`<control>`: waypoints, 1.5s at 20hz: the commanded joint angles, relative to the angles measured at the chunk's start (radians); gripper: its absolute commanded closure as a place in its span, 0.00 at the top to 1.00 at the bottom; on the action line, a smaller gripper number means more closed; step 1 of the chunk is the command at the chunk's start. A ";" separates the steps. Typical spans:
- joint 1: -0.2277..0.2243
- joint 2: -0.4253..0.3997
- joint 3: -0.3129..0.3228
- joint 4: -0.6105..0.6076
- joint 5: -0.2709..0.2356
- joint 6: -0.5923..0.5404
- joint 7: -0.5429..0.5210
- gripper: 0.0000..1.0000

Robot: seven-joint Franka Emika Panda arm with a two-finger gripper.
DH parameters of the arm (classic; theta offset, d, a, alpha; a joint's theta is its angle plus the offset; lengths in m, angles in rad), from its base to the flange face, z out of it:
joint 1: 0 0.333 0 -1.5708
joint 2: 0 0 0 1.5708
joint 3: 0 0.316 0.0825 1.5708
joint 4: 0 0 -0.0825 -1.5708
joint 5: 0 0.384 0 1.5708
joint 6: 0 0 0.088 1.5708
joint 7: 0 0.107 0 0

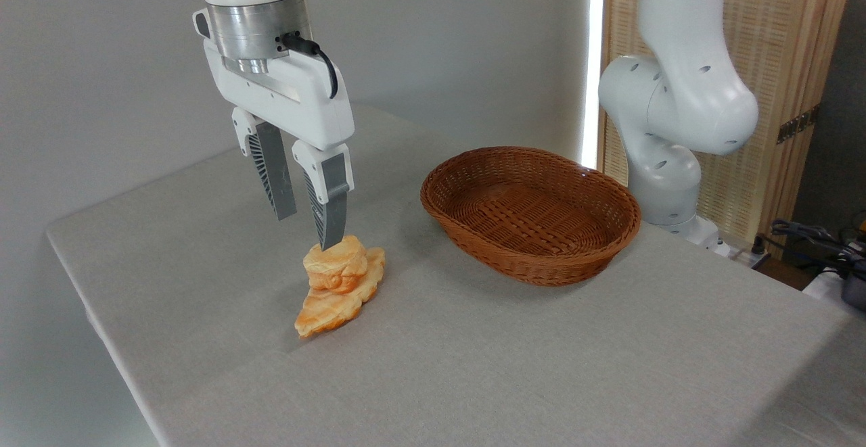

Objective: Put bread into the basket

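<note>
A white robot arm's gripper hangs over a grey table, fingers pointing down and set wide apart, holding nothing. The nearer fingertip is much higher than a small golden bun. The bun sits on top of a flat pastry, left of centre. A brown wicker basket stands to the right, well apart from the bun.

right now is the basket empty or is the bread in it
Empty: the basket shows only bare weave. The bread sits outside on the flat pastry.
</note>
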 commanded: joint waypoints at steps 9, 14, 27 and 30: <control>0.008 -0.006 -0.010 0.008 -0.015 -0.044 -0.015 1.00; 0.006 -0.006 -0.010 0.008 -0.015 -0.044 -0.008 1.00; 0.003 -0.006 -0.012 0.007 -0.015 -0.059 -0.002 1.00; 0.003 -0.004 -0.012 0.008 -0.015 -0.059 -0.002 1.00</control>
